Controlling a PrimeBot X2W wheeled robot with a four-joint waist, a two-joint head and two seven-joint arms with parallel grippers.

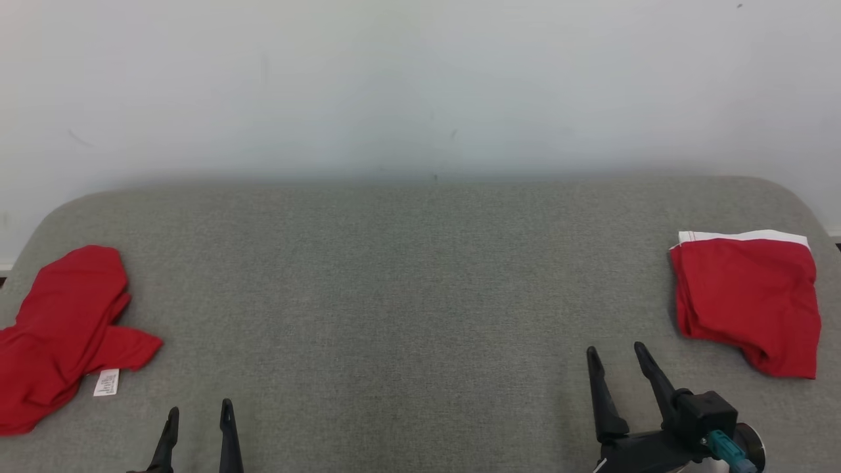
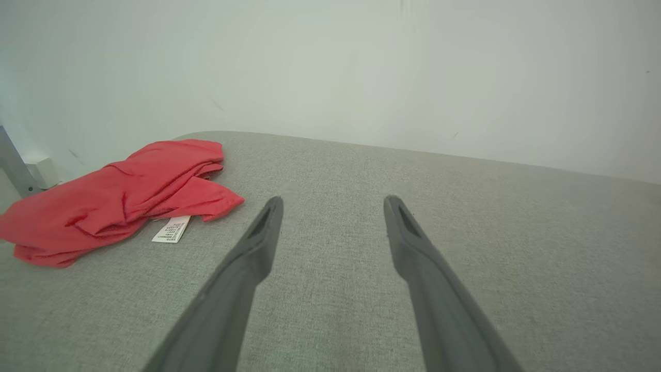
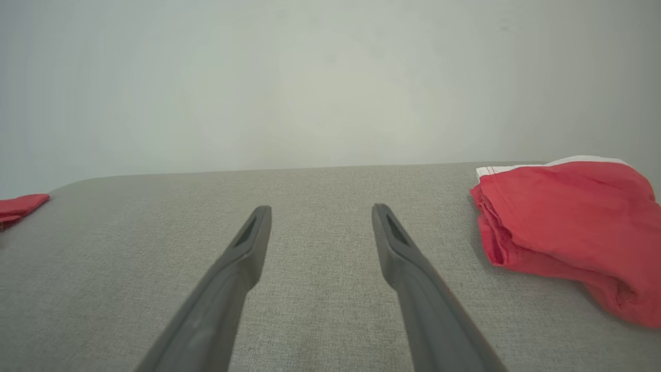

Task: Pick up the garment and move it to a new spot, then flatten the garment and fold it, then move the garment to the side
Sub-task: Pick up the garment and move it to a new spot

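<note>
Care label on the crumpled red garment: white, several printed lines, too small to read. No other writing legible. The garment sits at 9 o'clock on the grey bench, its left side cut off in the head view. Long axis runs 1 to 7 o'clock, label poking out at its 5 o'clock side. Folded red garment at 3 o'clock, white band facing 12, toward the wall. Left end effector at 7, right end effector at 5. Both are spread wide, holding nothing, clear of both garments.
</note>
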